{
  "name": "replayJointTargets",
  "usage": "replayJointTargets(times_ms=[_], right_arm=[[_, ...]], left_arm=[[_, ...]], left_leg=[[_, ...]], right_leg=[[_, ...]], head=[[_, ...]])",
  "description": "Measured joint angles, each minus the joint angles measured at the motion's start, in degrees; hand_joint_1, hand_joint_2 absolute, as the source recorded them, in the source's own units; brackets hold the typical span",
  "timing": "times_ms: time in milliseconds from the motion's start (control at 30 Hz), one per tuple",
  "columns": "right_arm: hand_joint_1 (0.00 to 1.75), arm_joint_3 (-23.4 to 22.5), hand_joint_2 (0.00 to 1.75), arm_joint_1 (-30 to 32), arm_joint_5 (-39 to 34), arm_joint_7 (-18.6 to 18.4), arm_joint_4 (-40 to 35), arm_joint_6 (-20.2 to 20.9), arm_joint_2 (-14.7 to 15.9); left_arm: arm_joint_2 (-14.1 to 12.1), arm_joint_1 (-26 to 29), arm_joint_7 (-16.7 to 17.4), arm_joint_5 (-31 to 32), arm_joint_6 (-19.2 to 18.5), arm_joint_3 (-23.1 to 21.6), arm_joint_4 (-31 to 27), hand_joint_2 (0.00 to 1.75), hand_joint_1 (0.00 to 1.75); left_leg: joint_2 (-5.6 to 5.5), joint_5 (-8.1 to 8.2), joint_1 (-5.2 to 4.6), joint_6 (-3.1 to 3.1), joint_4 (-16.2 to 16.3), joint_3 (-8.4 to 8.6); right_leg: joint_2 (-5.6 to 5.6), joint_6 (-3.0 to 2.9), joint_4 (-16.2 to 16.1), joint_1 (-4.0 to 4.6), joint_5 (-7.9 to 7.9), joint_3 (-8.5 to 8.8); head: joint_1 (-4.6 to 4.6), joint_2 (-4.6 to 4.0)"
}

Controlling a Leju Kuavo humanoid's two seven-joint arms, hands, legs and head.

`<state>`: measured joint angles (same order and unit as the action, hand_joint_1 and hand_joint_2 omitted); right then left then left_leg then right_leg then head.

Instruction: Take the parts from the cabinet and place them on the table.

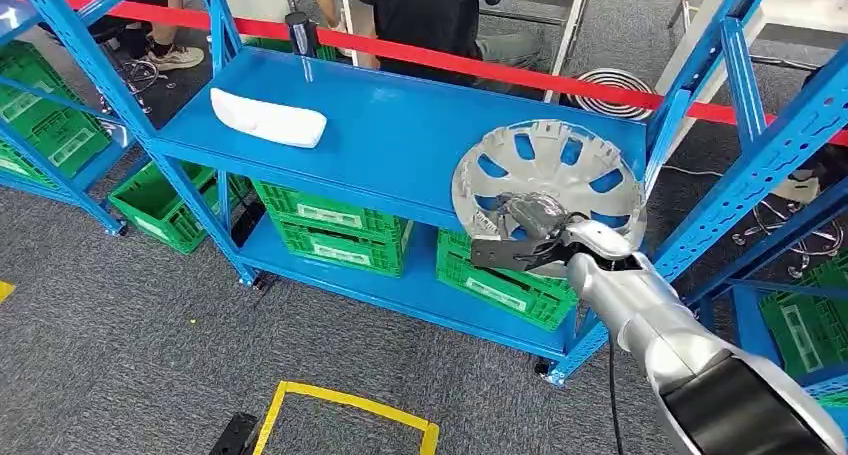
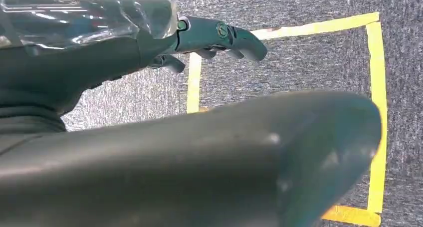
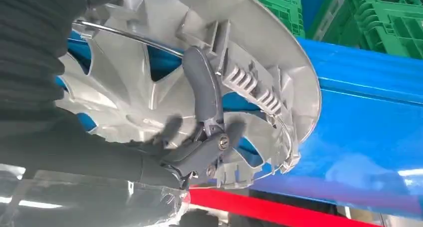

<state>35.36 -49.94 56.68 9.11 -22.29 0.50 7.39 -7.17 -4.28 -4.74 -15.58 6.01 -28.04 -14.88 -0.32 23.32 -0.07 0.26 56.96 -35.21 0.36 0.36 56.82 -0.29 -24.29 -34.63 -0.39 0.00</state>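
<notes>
A silver wheel cover with spoke cut-outs is tilted up at the right front of the blue shelf. My right hand grips its inner side. In the right wrist view the fingers hook over the ribbed inner side of the wheel cover. A white elongated part lies flat on the left of the same shelf. My left hand hangs over the grey carpet, fingers stretched out and holding nothing.
Blue rack posts stand close on the right. Green crates fill the lower shelf. A red barrier tape runs behind, with people sitting beyond it. Yellow floor tape marks a square on the carpet.
</notes>
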Motion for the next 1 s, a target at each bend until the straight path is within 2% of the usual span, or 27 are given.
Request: replayJointTargets(times_ms=[233, 400, 567, 633, 767, 1000], right_arm=[[0.0, -0.15, 1.75, -0.43, -1.12, -4.11, -0.11, 3.56, 0.0], [0.0, -0.18, 1.75, -0.49, -1.55, -4.85, -0.11, 4.0, 0.07], [0.0, -1.47, 1.75, -0.2, -3.91, -3.78, -0.15, 3.34, 0.28], [0.0, -1.57, 1.75, -0.13, -3.96, -4.64, -0.13, 3.78, 0.5], [0.0, -1.88, 1.75, -0.56, -4.07, -7.32, -0.11, 8.89, 0.96], [0.0, -1.88, 1.75, -0.91, -4.07, -7.61, -0.07, 10.16, 1.36]], left_arm=[[0.02, 0.01, 0.26, -0.11, -0.13, 0.0, 0.0, 0.0, 0.0], [0.02, 0.01, 0.39, -0.11, -0.17, 0.0, 0.0, 0.0, 0.0], [0.02, 0.01, 0.39, -0.11, -0.26, -0.02, 0.0, 0.0, 0.0], [0.02, 0.0, 0.48, -0.09, -0.7, -0.02, 0.0, 0.0, 0.0], [0.0, -0.23, 1.24, 0.0, -0.87, -0.13, -0.02, 0.0, 0.0], [0.0, -0.68, 1.6, 0.0, -0.98, -0.31, -0.02, 0.0, 0.0]], left_leg=[[0.0, 0.0, 0.0, 0.0, 0.0, 0.0], [0.0, 0.0, 0.0, 0.0, 0.0, 0.01], [0.0, 0.0, 0.0, 0.0, 0.0, 0.01], [0.0, 0.0, 0.0, 0.0, 0.0, 0.01], [0.0, 0.0, 0.0, 0.0, 0.0, 0.01], [0.0, 0.0, 0.0, 0.0, 0.0, 0.02]], right_leg=[[0.0, 0.0, 0.0, 0.0, 0.0, 0.01], [0.0, 0.0, 0.0, 0.0, 0.0, 0.01], [0.0, 0.0, 0.0, 0.0, 0.0, 0.0], [0.0, 0.0, 0.0, 0.0, 0.0, 0.0], [0.0, 0.0, 0.0, 0.0, 0.0, 0.0], [0.0, 0.0, 0.0, 0.0, 0.0, 0.01]], head=[[0.02, 0.0], [0.0, 0.0], [0.02, 0.0], [0.02, 0.0], [0.02, 0.0], [0.02, 0.0]])
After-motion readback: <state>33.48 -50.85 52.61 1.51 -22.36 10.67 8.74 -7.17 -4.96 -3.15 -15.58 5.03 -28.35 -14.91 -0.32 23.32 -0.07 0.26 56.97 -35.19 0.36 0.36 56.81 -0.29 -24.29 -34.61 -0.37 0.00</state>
